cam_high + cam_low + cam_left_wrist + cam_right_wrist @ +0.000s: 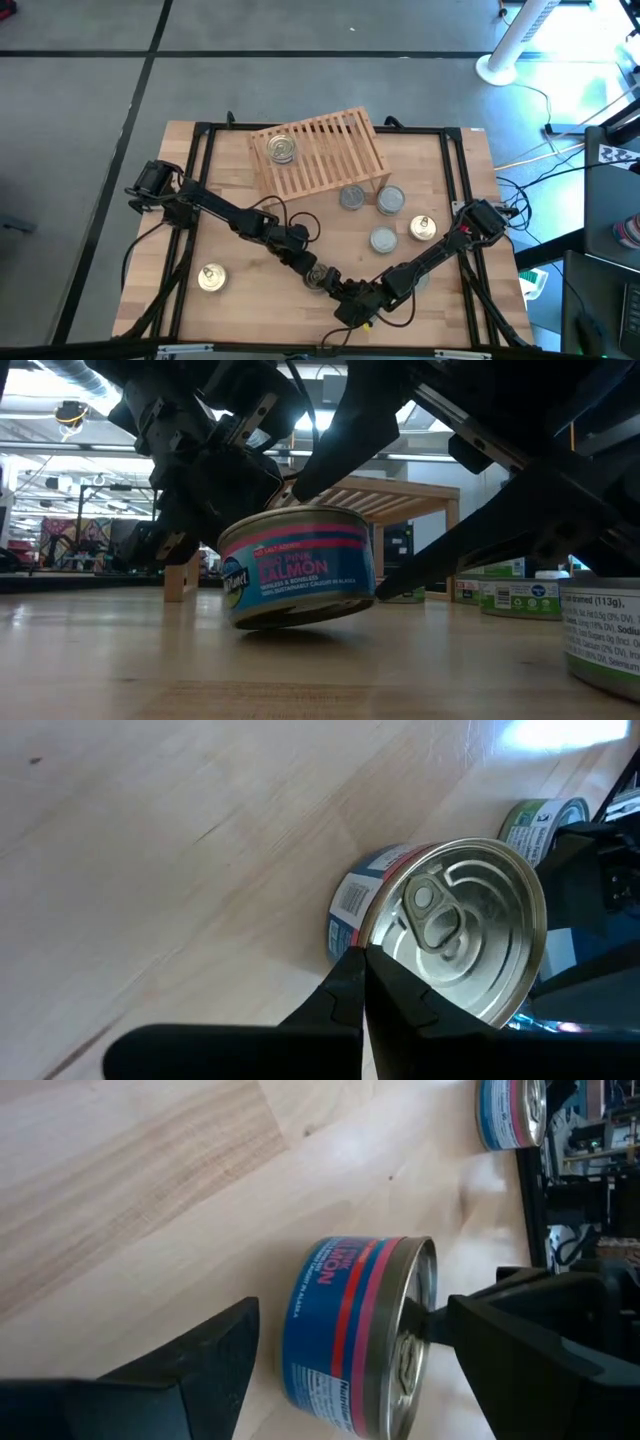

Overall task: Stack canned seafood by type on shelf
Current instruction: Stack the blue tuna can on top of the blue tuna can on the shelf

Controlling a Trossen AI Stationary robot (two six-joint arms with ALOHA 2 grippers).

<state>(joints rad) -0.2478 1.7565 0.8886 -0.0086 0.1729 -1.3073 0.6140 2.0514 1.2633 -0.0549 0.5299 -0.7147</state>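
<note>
I see the table (230, 300) filling the middle of the high view, the shelf (330, 160) at its upper centre with one tin (282, 149) on top. At lower centre my left gripper (302, 266) is pressed together on the rim of a salmon tin (298, 565), which is tilted; my right gripper (350, 298) stands apart beside it.

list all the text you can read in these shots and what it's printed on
"SALMON": blue and pink salmon tin at the table's front, low view.
"NO SALT ADDED": red strip on the same tin; the smaller lines under "SALMON" are too blurred.
"(113g)" and "Sodiu": green-labelled tin at the right edge.
Labels on the far tins and the barcode in the left wrist view: too small to read.
</note>
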